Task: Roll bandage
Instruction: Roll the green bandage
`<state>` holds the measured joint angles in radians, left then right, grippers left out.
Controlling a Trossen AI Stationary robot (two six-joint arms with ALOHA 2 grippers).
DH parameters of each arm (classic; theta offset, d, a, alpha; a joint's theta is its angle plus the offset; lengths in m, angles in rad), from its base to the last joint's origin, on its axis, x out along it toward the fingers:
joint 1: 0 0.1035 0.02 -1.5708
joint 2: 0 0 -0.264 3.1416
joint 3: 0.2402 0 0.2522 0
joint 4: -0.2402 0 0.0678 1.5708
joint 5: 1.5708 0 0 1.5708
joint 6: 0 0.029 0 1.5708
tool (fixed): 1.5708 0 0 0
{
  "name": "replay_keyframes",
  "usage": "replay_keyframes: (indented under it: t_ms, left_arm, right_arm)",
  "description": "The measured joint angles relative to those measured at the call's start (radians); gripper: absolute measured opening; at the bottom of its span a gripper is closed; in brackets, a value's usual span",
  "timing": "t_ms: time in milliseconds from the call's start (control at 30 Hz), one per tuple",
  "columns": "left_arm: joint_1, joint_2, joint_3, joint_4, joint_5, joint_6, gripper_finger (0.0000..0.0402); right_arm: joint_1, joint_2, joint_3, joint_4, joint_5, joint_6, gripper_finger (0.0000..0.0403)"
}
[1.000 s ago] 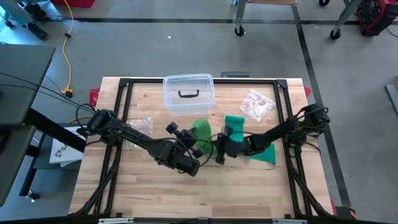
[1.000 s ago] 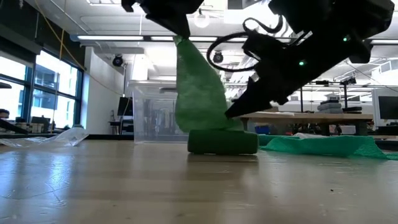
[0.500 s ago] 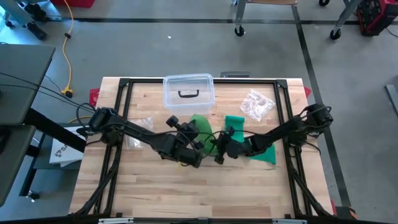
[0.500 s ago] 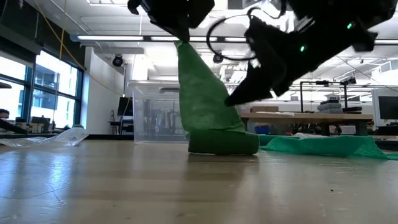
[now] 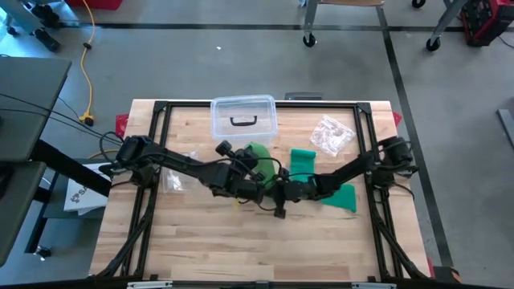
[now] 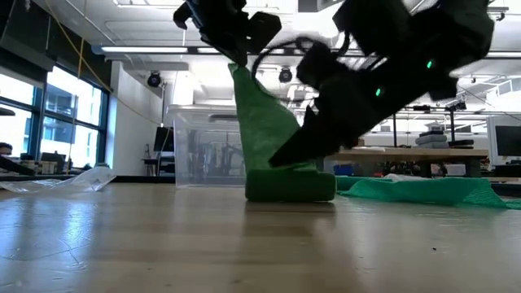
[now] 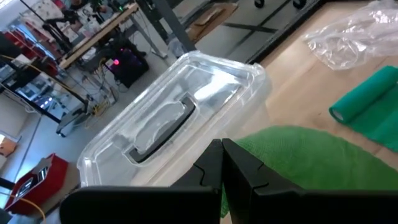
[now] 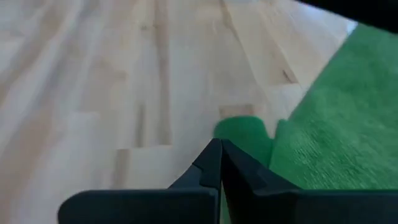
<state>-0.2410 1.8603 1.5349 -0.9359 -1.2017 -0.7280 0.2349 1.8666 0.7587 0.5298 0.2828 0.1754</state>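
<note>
Near the table's centre, the left gripper (image 6: 232, 50) has its fingers pinched together on the loose tail of the green bandage (image 6: 264, 122), holding it up and taut so the strip can wind evenly. At about four o'clock from it, the right gripper (image 6: 281, 159), fingers together and holding nothing, presses its tips against the rolled part (image 6: 291, 185) on the table (image 5: 201, 241), probably to turn it. Another green roll (image 5: 303, 160) lies at three o'clock; a clear plastic box (image 5: 243, 119) sits at twelve.

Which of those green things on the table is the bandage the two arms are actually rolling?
Start at the clear plastic box at the table's far edge. Just in front of it, where both arms meet, lies a green roll with its strip pulled up by the left gripper. The other green roll lies untouched.
</note>
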Motion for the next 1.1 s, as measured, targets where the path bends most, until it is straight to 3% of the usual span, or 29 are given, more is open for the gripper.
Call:
replay_keyframes:
  t_ms: [167,400,600,833,1100]
  left_arm:
    - [0.015,0.000,0.000,-0.009,0.019,0.000,0.0000]
    - [0.038,0.000,0.000,-0.019,0.013,0.007,0.0000]
    - [0.072,0.000,0.000,-0.082,0.012,-0.026,0.0000]
    - [0.046,0.000,0.000,-0.071,0.050,-0.030,0.0000]
    - [-0.088,0.000,0.037,0.017,0.090,-0.029,0.0000]
  right_arm:
    - [-0.006,0.019,0.000,0.022,0.119,0.030,0.0000]
    - [-0.021,0.016,0.005,-0.062,0.027,0.071,0.0000]
    - [0.038,0.017,-0.004,-0.135,-0.164,0.048,0.0000]
    - [0.070,-0.075,-0.002,-0.148,-0.182,0.020,0.0000]
    - [0.086,-0.240,-0.001,-0.223,-0.110,0.000,0.0000]
